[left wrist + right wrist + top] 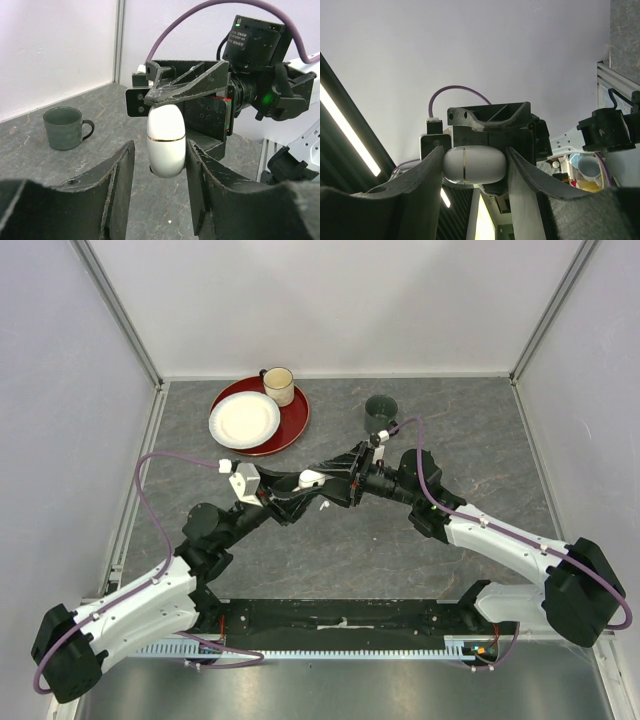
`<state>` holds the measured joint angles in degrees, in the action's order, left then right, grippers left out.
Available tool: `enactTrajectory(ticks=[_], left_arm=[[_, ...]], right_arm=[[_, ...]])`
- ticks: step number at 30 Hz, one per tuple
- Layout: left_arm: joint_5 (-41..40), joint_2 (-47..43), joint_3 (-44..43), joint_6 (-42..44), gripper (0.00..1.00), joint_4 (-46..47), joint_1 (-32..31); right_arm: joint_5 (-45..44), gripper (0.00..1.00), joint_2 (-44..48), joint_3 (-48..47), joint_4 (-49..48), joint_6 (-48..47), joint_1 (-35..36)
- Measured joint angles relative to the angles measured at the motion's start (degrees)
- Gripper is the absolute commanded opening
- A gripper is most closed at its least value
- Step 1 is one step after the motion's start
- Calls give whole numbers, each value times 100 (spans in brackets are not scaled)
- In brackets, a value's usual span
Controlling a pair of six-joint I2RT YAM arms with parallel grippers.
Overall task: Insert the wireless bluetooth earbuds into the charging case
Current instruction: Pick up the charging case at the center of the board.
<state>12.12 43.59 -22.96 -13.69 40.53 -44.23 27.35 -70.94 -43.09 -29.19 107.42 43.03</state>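
The right gripper point(475, 152) squeezes the white charging case point(475, 164) between its fingers, and the left gripper point(160, 147) sits open around it.

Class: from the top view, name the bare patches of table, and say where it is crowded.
Bare table: the near middle, framed by the left arm and right arm; the far right, past the green mug; the left side, in front of the red plate. Crowded: the centre, where the arms meet at the white case.

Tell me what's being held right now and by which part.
The right gripper clamps the white charging case end to end; the left gripper only flanks its sides, a gap showing at one finger.
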Motion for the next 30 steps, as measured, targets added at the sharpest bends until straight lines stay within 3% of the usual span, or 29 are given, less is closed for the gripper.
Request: enactTrajectory(ticks=[16,20,26,28,30], left_arm=[[2,192,-11,-13,50,164,0],[22,225,-13,-33,45,247,0],[72,254,-26,-66,25,295,-22],[74,254,-33,-90,27,297,-22],[72,256,-33,-98,36,295,-22]], right_arm=[[-13,15,0,0,-4,-7,72],[-35,15,-2,0,-7,-4,96],[-98,15,-2,0,-22,-7,101],[-114,15,-2,0,-35,-9,101],[-116,15,-2,0,-33,-9,103]])
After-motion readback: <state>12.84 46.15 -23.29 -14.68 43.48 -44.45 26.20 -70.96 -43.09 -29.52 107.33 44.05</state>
